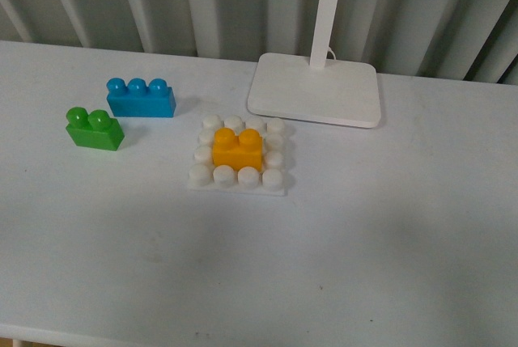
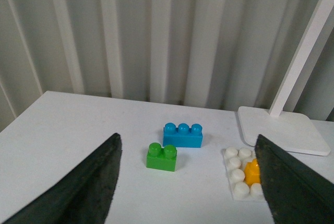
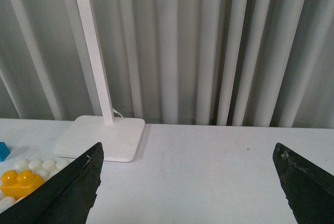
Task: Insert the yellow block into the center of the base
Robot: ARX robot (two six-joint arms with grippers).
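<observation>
The yellow block [image 1: 237, 149] sits upright on the middle studs of the white base [image 1: 199, 175], with white studs ringing it on all sides. Neither arm shows in the front view. From the left wrist view, my left gripper [image 2: 190, 182] is open and empty, raised over the table, with the base [image 2: 237, 174] and the yellow block [image 2: 252, 172] partly hidden behind one finger [image 2: 292, 187]. My right gripper [image 3: 190, 187] is open too, holding nothing, hovering over bare table to the right of the yellow block [image 3: 20, 181].
A green two-stud brick [image 1: 95, 129] and a blue three-stud brick [image 1: 141, 98] lie left of the base. A white lamp foot [image 1: 316, 90] with its pole [image 1: 328, 7] stands just behind the base. A ribbed grey wall closes the back.
</observation>
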